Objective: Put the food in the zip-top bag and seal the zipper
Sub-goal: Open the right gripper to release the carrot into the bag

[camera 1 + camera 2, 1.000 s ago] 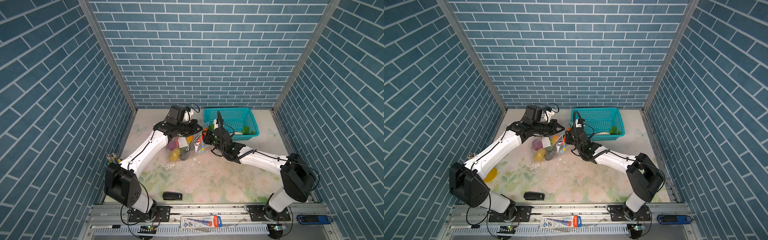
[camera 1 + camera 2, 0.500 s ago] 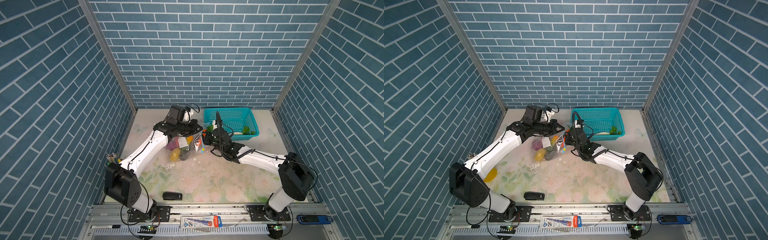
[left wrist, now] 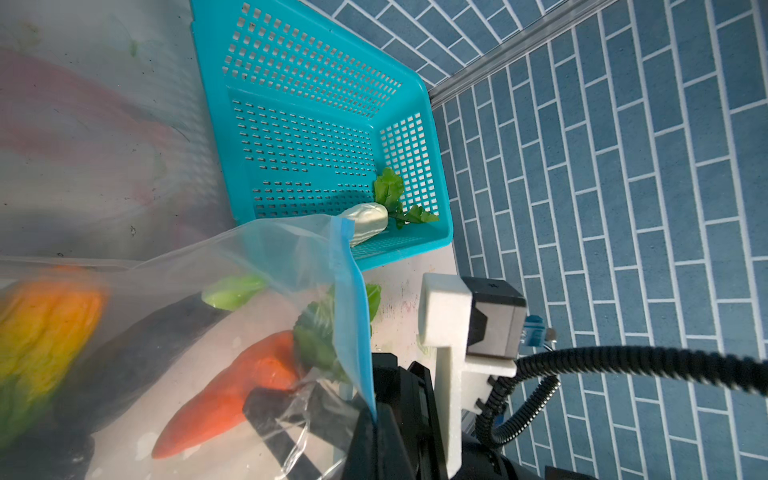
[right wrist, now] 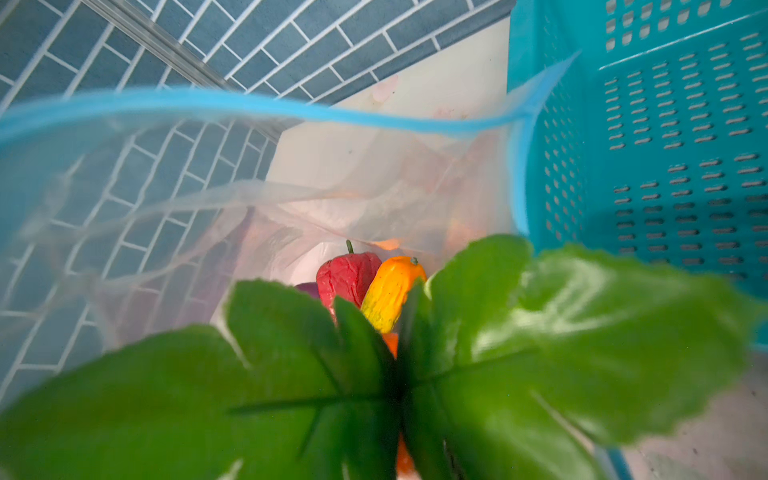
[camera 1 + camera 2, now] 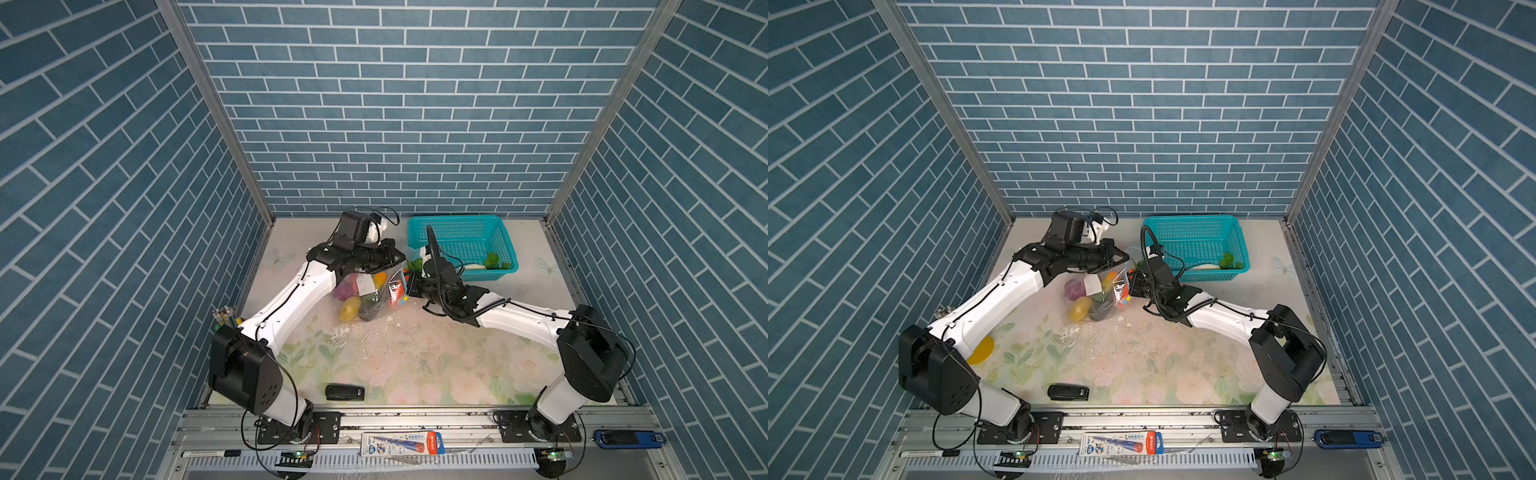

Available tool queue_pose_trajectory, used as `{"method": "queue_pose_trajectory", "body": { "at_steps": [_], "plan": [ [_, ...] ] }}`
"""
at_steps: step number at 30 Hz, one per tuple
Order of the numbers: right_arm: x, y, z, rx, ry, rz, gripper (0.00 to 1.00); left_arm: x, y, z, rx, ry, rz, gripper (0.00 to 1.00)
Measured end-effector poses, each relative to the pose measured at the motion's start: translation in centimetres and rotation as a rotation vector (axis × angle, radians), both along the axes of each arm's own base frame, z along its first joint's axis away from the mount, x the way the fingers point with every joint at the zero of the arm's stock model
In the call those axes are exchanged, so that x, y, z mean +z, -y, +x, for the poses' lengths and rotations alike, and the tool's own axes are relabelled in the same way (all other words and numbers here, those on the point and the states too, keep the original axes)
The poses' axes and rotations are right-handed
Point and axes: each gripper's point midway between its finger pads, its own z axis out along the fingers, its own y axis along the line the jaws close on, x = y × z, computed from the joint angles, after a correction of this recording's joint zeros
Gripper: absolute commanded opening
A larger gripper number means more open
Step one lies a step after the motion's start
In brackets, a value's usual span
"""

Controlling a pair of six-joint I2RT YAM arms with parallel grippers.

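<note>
A robot test cell in a lab is shown: a flower-printed tabletop (image 5: pixel 415 361) is enclosed at nine, twelve and three o'clock by blue brick-patterned panels (image 5: pixel 395 124), and a left arm (image 5: pixel 291 303) and a right arm (image 5: pixel 519 320) are bolted to an aluminium rail (image 5: pixel 415 417) at six o'clock.

The left arm (image 5: pixel 291 303) and right arm (image 5: pixel 519 322) stretch inward, tools nearly meeting; left tool (image 5: pixel 395 258) pinches bag (image 5: pixel 384 301), right tool (image 5: pixel 410 286) grips carrot (image 3: pixel 232 395).
</note>
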Motion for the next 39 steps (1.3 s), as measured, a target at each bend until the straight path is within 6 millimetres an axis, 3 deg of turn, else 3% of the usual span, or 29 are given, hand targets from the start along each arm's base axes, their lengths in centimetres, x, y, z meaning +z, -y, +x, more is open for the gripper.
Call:
{"method": "queue_pose_trajectory", "body": {
  "at_steps": [9,20,30,39],
  "plan": [
    [0.9,-1.0,0.2,0.041,-0.022,0.008,0.44,0.0,-0.1,-0.2,0.001,-0.001,-0.002,0.0],
    [-0.3,-1.1,0.2,0.055,-0.056,-0.017,0.54,0.0,-0.1,-0.2,0.001,0.003,-0.004,0.0],
    [0.1,-0.8,0.2,0.049,-0.061,-0.027,0.54,0.1,-0.1,-0.2,0.001,0.003,-0.004,0.0],
    [3.9,0.5,-0.1,0.033,0.012,-0.009,0.54,0.1,-0.1,-0.2,0.002,0.004,-0.005,0.0]
  ]
}}
